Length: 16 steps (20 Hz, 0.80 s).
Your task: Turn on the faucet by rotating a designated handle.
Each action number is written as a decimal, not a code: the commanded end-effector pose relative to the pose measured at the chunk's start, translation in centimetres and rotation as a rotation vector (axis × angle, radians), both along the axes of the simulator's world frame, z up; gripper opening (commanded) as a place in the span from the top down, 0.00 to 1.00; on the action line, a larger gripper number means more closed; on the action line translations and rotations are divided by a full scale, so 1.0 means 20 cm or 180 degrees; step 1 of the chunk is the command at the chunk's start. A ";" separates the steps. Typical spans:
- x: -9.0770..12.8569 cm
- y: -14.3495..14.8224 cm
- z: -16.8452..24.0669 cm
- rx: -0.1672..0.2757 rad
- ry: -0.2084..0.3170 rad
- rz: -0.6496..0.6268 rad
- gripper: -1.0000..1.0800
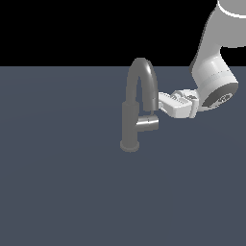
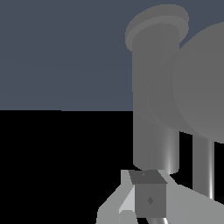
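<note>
Faucet (image 1: 130, 120) handle (image 1: 148, 124) looks rigid, smooth, probably slippery; push near its right free end. Whether the hand (image 1: 161, 102) is clenched, I cannot tell.

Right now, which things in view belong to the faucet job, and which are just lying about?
Job:
- faucet
- handle, the short stub on the post
- tool, beside the spout end

Lying about:
- nothing; only the dark floor under the faucet

So the faucet (image 1: 130, 126) stands upright on the surface (image 1: 57, 192), handle (image 1: 148, 123) sticking out toward the exterior view's right. The gripper (image 1: 163, 104) sits just right of the spout, slightly above the handle.
</note>
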State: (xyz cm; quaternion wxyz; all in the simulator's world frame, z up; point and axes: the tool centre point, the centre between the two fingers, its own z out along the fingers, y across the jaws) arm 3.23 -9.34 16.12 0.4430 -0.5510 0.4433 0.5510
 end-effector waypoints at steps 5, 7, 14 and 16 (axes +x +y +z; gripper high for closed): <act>-0.07 -0.02 0.02 0.0000 -0.0001 -0.0002 1.00; -0.10 -0.02 0.02 0.0000 -0.0001 -0.0002 1.00; -0.18 -0.04 0.04 0.0000 -0.0001 -0.0002 1.00; -0.21 -0.05 0.05 0.0000 -0.0001 -0.0002 1.00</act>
